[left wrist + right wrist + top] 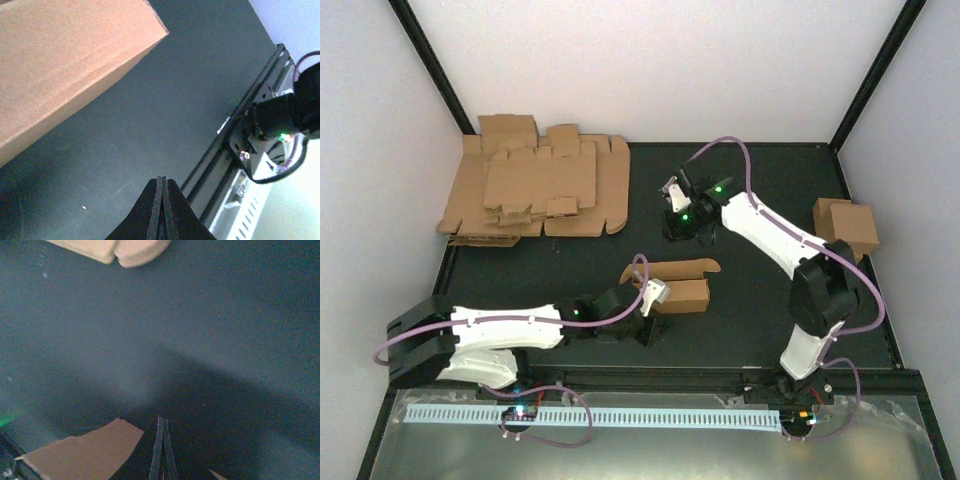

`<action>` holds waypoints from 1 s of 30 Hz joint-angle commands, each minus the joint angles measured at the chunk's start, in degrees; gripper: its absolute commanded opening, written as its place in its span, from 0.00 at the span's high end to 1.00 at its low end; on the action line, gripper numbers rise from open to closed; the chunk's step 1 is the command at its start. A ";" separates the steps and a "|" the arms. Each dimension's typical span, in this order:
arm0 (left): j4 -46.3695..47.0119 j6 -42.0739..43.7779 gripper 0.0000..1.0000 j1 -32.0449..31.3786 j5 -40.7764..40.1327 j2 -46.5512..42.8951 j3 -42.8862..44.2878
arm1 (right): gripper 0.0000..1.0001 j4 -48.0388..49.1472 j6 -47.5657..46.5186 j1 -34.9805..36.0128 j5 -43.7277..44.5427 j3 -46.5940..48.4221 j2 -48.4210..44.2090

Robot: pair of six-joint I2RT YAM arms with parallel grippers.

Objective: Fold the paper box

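Black mat (740,320): covered the whole surface under the box, dull and dark, with a few pale specks in the left wrist view.
Walls (650,60): plain white panels stood behind the box and to both sides of it, joined at the corners by black frame posts (435,70).
Near edge: in front of the box, past a black rail, lay a shiny metal sheet (650,455) with a white perforated strip (650,415) along it.
Box (680,290): plain brown cardboard, sat near the middle of the mat with its body formed and its lid flap raised open along the far side.
Left gripper (161,181): jaws were pressed fully together with nothing between them. It hung just beside the box's left near corner, and in the wrist view the fingers were clear of the cardboard.
Right gripper (161,421): jaws were likewise closed flat on nothing, over bare mat beyond the box's far side.
Cardboard corner (85,455): a brown piece showed low in the right wrist view, just beside the closed fingers. Which piece it was could not be told.
Pile (535,190): flat brown blanks lay stacked far to the left of the box and beyond it, by the left wall.
Second box (847,228): closed brown cardboard, stood well to the right of the box at the mat's edge.
Lights: small green dots glowed on both wrists.
Cables (745,160): purple, looped along both arms.
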 commanded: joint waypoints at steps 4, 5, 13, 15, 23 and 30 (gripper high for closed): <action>10.06 0.72 0.98 -0.31 -4.79 6.44 0.26 | 0.98 -9.75 -3.31 0.83 -0.99 2.28 5.60; 10.55 0.72 0.98 -0.31 -5.30 6.92 0.20 | 0.98 -9.66 -3.34 1.09 -0.87 1.74 5.59; 15.20 1.05 0.98 -0.21 -7.44 11.21 0.89 | 0.98 -9.13 -2.55 3.42 -0.57 -3.24 3.59; 16.37 0.85 0.98 -0.16 -7.93 12.33 0.89 | 0.97 -8.95 -2.53 4.20 -0.78 -4.79 2.70; 18.00 1.56 0.99 0.96 -8.77 15.44 1.14 | 0.96 -8.16 -2.17 5.04 -1.36 -9.40 -0.56; 18.62 1.68 0.99 2.04 -7.68 18.33 2.66 | 0.96 -7.28 -2.65 5.04 -2.73 -10.93 0.03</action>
